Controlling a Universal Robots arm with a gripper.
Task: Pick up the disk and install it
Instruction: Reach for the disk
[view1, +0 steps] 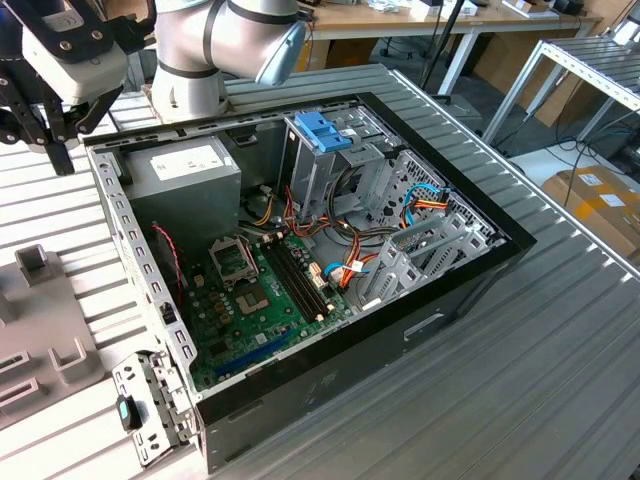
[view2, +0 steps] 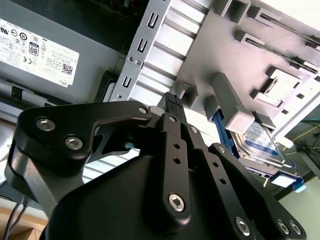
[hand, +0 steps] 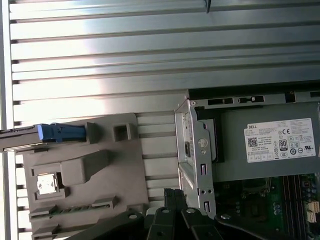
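The disk (view2: 260, 141), silver with a white and blue label and blue side rails, stands in a slot of the grey fixture (view2: 225, 60) in the second wrist view. In the first wrist view it shows edge-on by its blue rail (hand: 61, 132). My gripper (view2: 172, 100) is shut with nothing in it. It hangs over the ribbed table between the fixture and the open computer case (view1: 330, 260), apart from the disk. In the exterior view the gripper (view1: 60, 160) is left of the case's far left corner.
Inside the case stand a grey power supply (view1: 185, 175) with a white sticker, a metal cage with a blue plastic top (view1: 325, 135), the green motherboard (view1: 260, 290) and loose cables. The fixture (view1: 40, 320) lies at the exterior view's left. A cardboard box (view1: 600, 200) stands off the table.
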